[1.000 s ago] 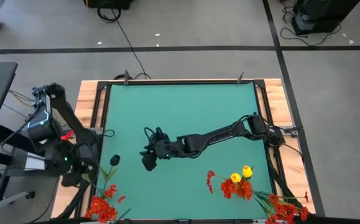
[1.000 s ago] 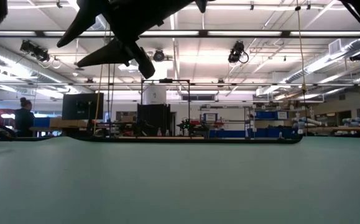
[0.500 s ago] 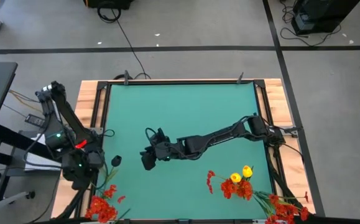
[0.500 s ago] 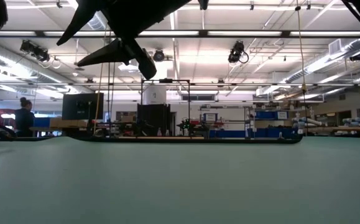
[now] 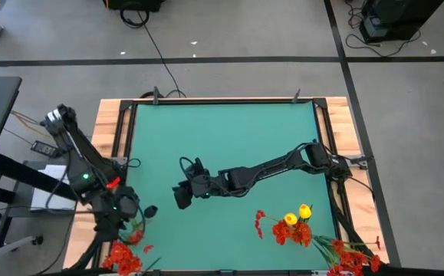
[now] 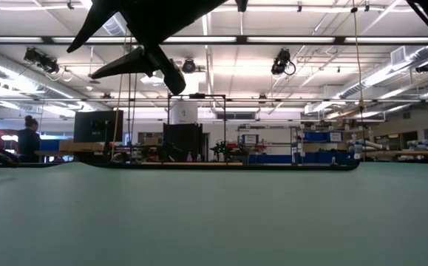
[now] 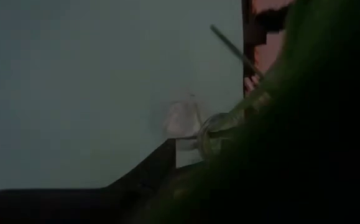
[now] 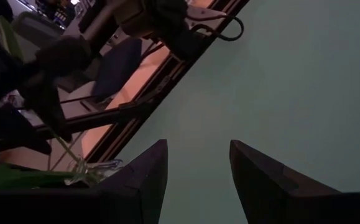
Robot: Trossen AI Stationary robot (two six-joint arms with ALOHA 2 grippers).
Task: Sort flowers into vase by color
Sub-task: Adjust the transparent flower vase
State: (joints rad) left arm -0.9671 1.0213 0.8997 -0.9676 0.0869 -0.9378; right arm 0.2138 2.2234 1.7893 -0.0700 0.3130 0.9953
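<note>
Hovering over the smooth green table point(image 5: 229, 138), my right gripper point(image 5: 182, 195) holds its jaws spread around nothing. My left gripper point(image 5: 126, 218) hangs at the table's near left corner, just above a cluster of red flowers point(image 5: 126, 257); whether its jaws pinch a stem I cannot tell. Two yellow flowers point(image 5: 297, 216) and more red blooms point(image 5: 352, 259) lie near right, well apart from both grippers.

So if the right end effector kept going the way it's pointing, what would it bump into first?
Probably the left arm by the table's wooden edge. The right end effector has only bare green mat ahead before that, though depth is hard to judge.
</note>
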